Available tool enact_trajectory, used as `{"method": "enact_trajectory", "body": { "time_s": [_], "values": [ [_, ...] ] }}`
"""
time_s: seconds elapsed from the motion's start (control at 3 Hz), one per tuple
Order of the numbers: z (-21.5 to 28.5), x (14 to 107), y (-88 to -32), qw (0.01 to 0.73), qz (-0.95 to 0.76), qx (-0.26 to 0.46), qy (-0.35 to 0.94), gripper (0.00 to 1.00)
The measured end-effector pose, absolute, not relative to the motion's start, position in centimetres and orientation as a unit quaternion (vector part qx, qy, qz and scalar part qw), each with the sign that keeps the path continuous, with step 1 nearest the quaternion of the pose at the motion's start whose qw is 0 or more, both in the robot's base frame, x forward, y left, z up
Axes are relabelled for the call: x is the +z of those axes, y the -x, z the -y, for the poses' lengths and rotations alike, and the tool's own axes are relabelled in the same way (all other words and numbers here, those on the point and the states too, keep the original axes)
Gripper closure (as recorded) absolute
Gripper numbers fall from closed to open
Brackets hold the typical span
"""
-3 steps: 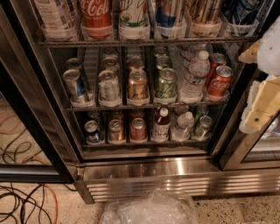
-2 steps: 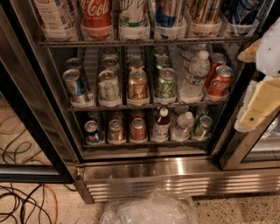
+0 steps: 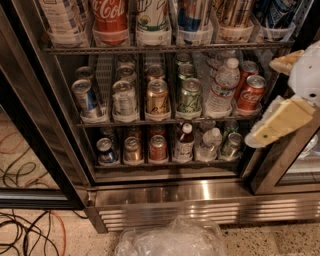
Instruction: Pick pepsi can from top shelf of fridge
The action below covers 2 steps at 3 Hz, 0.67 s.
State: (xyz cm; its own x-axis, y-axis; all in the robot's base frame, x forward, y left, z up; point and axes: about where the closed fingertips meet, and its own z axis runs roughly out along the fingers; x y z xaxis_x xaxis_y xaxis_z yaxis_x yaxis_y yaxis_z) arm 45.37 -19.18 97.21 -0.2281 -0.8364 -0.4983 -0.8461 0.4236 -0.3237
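The fridge [image 3: 165, 195] stands open in front of me, with black door frames and a steel base. The top shelf [image 3: 165, 49] is the grey wire rack along the top edge, holding cans in white lane cups. The pepsi can [image 3: 274, 12] is the dark blue can with white marks at the shelf's far right; its lid is cut off by the frame edge. My gripper [image 3: 280, 92] is white with tan fingers [image 3: 281, 122]. It hovers at the right, below and just right of the pepsi can, in front of the door frame, open and empty.
Also on the top shelf are a red Coca-Cola can [image 3: 110, 15], a white-green can [image 3: 152, 17] and a blue-and-red can [image 3: 192, 15]. Two lower racks hold cans and bottles [image 3: 222, 87]. Cables [image 3: 25, 230] lie on the floor at left; a crumpled plastic bag [image 3: 172, 240] lies below.
My gripper has shifted slightly left and down, toward the fridge opening. Nothing on the shelves has moved.
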Motion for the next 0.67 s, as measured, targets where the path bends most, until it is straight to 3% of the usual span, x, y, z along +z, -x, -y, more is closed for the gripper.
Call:
{"method": "enact_trajectory", "body": {
  "time_s": [0.67],
  "values": [
    [17.3, 97.1, -48.3, 0.455, -0.752, 0.042, 0.475, 0.0]
  ]
}}
